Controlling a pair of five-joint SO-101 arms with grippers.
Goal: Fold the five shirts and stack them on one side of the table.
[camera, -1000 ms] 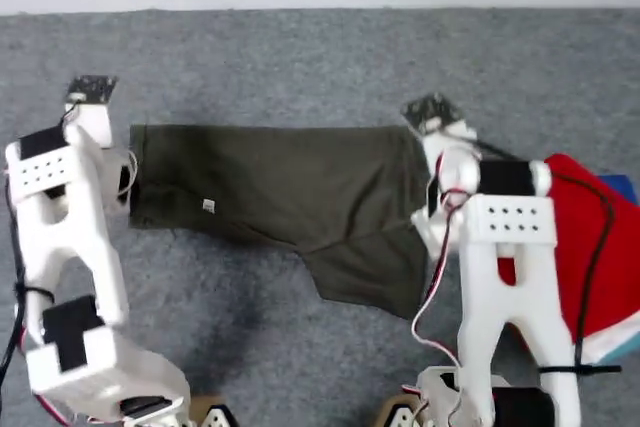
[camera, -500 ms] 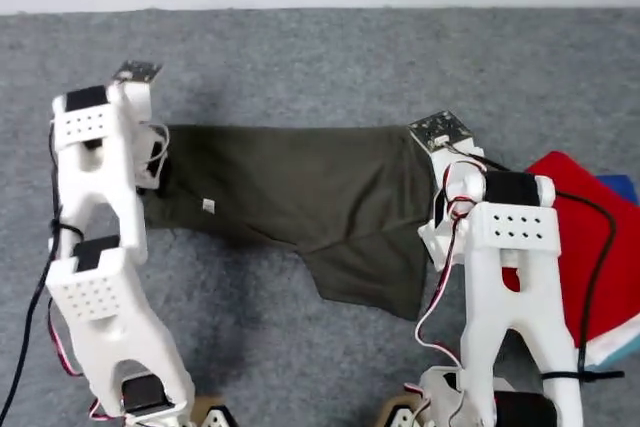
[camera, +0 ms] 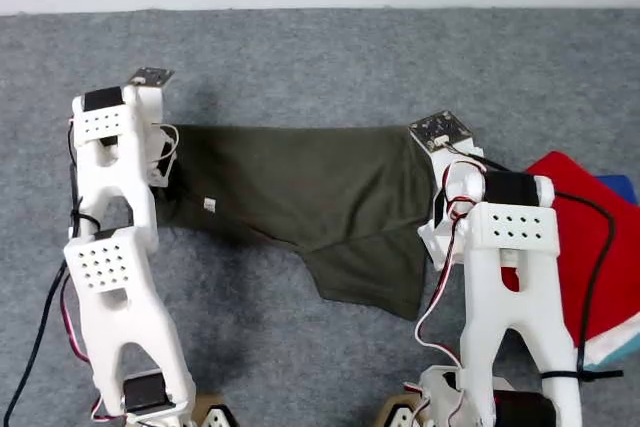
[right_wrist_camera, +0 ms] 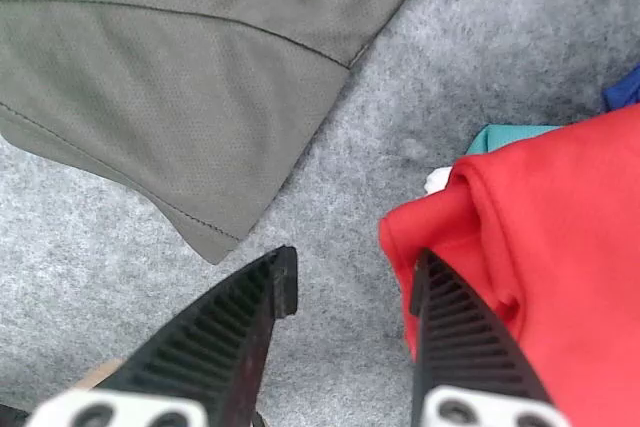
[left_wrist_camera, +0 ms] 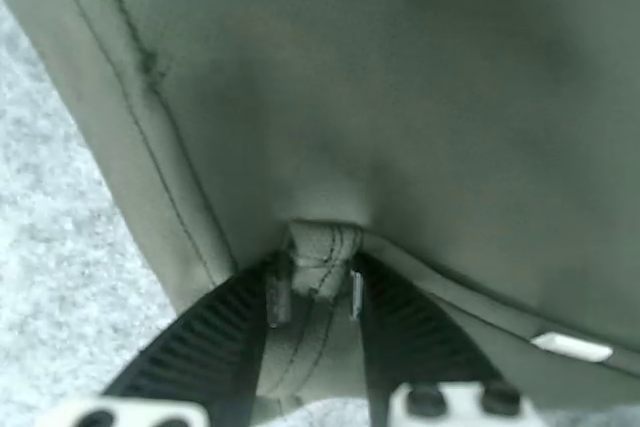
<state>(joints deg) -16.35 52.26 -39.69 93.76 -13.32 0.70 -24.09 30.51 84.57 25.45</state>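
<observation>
High view: olive shirt (camera: 300, 187) lying mid-table, one hem between the left arm's open fingers.
We saw the grey table (camera: 300, 57) carrying the olive shirt at its centre, with the red shirt (camera: 575, 247) near its right side. Our left gripper (left_wrist_camera: 315, 287) was part open around a bunched hem; our right gripper (right_wrist_camera: 352, 285) hung with jaws spread over bare table between the garments. We judged the fold best made by carrying the hem low and straight across.

One end of the olive shirt (camera: 300, 187) lies hidden under the left arm (camera: 110, 247). At its other end, the red shirt (camera: 620, 267) is partly covered by the right arm (camera: 510, 277) and cut by the frame edge. Beneath it, a blue shirt (camera: 620, 187) and a teal shirt (right_wrist_camera: 505, 135) show only corners.
</observation>
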